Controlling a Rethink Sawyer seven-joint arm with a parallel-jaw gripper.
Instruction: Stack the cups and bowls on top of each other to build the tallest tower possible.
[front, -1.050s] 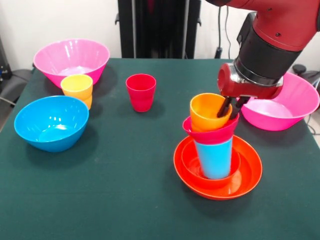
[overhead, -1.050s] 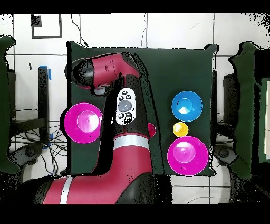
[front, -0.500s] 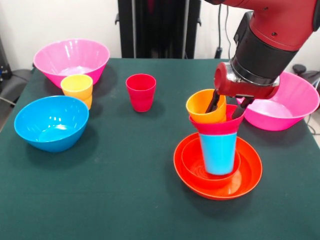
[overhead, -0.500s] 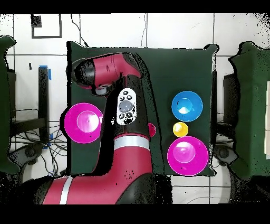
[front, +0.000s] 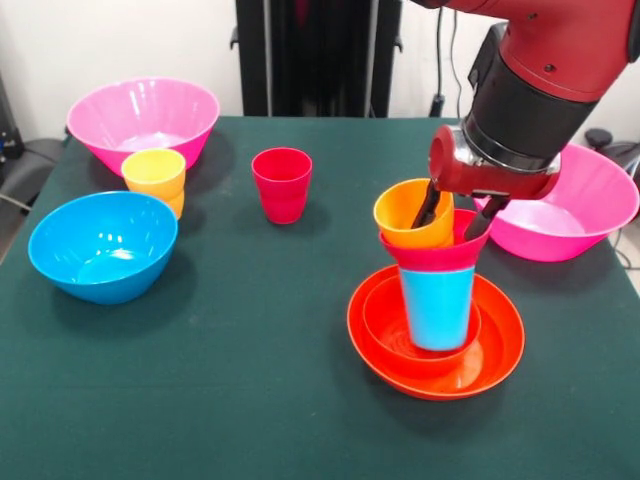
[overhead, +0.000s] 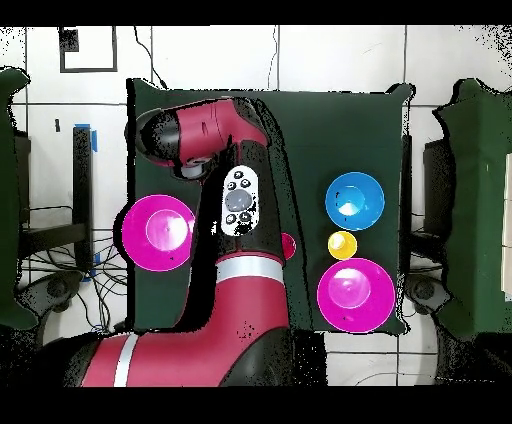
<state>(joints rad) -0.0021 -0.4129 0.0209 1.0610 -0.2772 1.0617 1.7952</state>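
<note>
Gripper (front: 455, 218) spread, one finger inside tilted orange cup (front: 412, 215).

gripper (front: 459, 218) fingers spread, one inside orange cup (front: 413, 214) | cup tilted in crimson bowl (front: 432, 252) atop blue cup (front: 437, 304)

Dark green table (front: 200, 400). Cups: blue (front: 437, 305), red (front: 282, 184), orange (front: 413, 215), yellow (front: 154, 172). Bowls: two pink (front: 143, 118) (front: 580, 205), blue (front: 103, 245), wide orange (front: 500, 345), crimson (front: 435, 252).
</note>
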